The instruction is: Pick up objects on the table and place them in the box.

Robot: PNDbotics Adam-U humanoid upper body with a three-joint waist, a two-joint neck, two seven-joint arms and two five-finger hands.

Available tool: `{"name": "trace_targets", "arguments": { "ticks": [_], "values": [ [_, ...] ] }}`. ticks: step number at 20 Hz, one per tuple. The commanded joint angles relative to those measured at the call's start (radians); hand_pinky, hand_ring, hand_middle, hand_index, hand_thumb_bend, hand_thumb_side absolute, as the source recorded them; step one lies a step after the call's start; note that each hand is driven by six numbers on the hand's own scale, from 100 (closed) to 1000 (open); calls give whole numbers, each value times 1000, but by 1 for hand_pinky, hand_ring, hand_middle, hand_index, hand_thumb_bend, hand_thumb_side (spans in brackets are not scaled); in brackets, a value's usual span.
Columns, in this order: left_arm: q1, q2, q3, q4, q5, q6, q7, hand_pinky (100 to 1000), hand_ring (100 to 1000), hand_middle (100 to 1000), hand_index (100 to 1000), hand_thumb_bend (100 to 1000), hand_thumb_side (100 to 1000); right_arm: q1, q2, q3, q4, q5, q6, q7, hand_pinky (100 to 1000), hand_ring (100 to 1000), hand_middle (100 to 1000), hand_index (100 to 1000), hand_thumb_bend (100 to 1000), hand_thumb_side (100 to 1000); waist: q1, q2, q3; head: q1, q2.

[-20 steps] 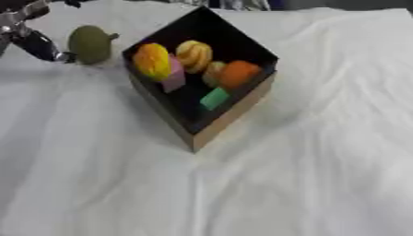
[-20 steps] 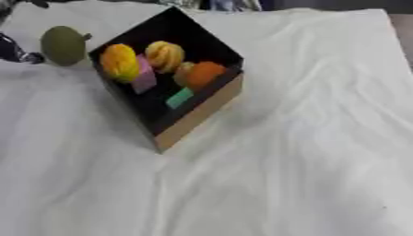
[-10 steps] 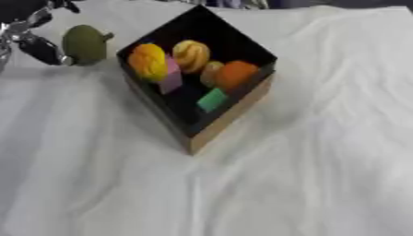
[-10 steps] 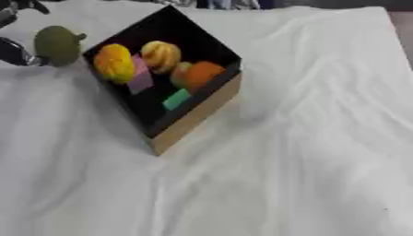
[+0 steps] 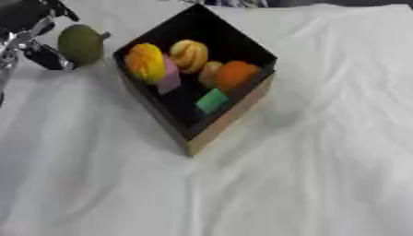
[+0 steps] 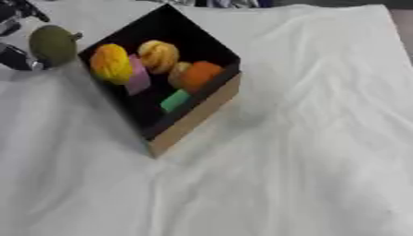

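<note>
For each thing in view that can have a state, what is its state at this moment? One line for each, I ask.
Box: open at the top, upright on the white cloth, partly filled.
Green fruit: outside the box, to its left, at the left hand.
Left hand: fingers on either side of the green fruit; grip unclear.
Yellow fruit: in the box.
Orange fruit: in the box.
Pink block: in the box.
Green block: in the box.
Right hand: not in view.

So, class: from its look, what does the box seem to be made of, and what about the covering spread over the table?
The box looks like cardboard: flat tan outer walls with straight, sharp edges and a matt black inside. It could be thin board; the finish is dull, with no shine. The covering looks like white cloth: it lies in soft folds and wrinkles, matt all over.
</note>
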Motion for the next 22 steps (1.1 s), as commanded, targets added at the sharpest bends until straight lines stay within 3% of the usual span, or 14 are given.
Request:
{"name": "trace_targets", "arguments": {
  "ticks": [1, 9, 12, 15, 17, 22],
  "values": [
    [-27, 21, 25, 12, -26, 14, 32, 792, 874, 788, 814, 566, 100, -13, -20, -10, -14, 7, -1, 1, 888, 871, 668, 755, 100, 564, -10, -3, -5, 8, -20],
    [-39, 18, 40, 53, -43, 31, 49, 787, 870, 781, 807, 466, 100, -19, -17, -8, -14, 15, -4, 4, 890, 872, 668, 756, 100, 577, -14, 23, -14, 22, -41],
    [-41, 17, 41, 60, -58, 34, 41, 761, 841, 744, 750, 364, 100, -21, -15, -6, -14, 16, -4, 6, 891, 872, 668, 757, 100, 584, -15, 29, -15, 25, -45],
    [-41, 16, 42, 58, -61, 31, 47, 732, 773, 664, 628, 224, 100, -17, -13, -7, -14, 18, -2, 6, 891, 873, 667, 757, 100, 591, -16, 31, -12, 25, -41],
    [-40, 17, 40, 50, -59, 29, 66, 709, 720, 612, 562, 215, 100, -14, -12, -8, -14, 17, 0, 6, 892, 873, 667, 757, 100, 594, -16, 30, -10, 24, -37],
    [-37, 24, 27, 19, -13, 16, 86, 694, 689, 589, 570, 246, 100, -7, -11, -8, -14, 13, 3, 9, 892, 873, 667, 758, 100, 588, -16, 14, -2, 20, -21]
  ]
}}
